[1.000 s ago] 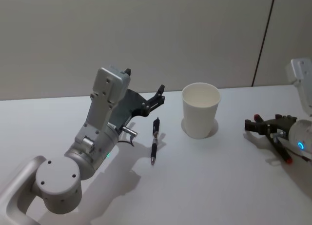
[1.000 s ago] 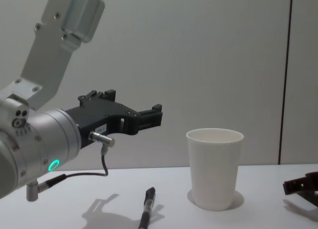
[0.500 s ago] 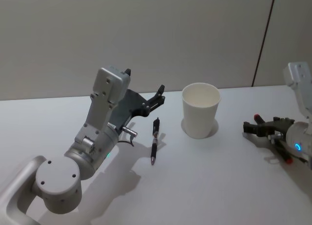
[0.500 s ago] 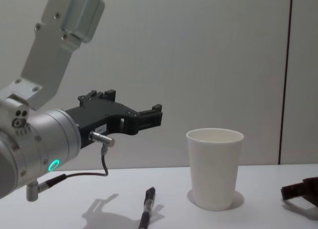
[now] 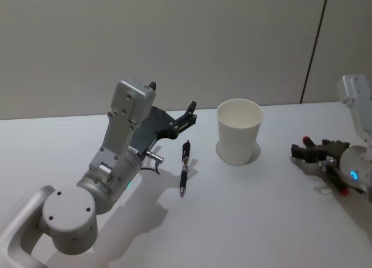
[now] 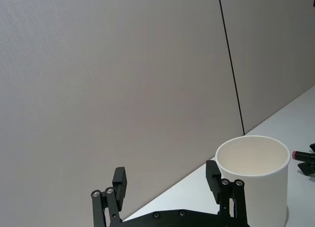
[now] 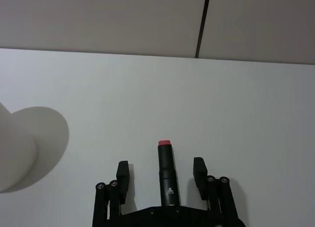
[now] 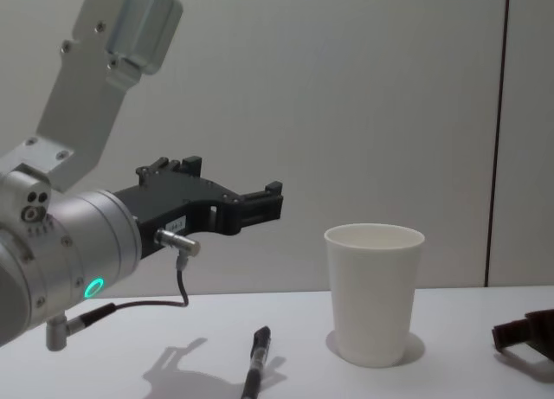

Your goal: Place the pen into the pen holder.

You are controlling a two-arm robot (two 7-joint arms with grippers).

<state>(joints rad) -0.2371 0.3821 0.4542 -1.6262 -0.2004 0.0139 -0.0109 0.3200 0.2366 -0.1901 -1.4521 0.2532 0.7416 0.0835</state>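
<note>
**A:** Black fingers of the right gripper stand apart. A pen with a red end is between them, with a gap on each side, so nothing is clamped yet.

**B:** If they close off-centre, can the round pen roll or turn aside?

**A:** I think so. A grip near one end may also let it hang tilted.

**B:** And the pen holder?

**A:** It is a white paper cup, at about ten o'clock from this gripper and well apart. It looks light, so a tilted pen that hits the rim could tip it.

**B:** The left gripper?

**A:** Also spread and holding nothing, raised above the table at nine o'clock of the holder. A black pen lies at eight o'clock.
</note>
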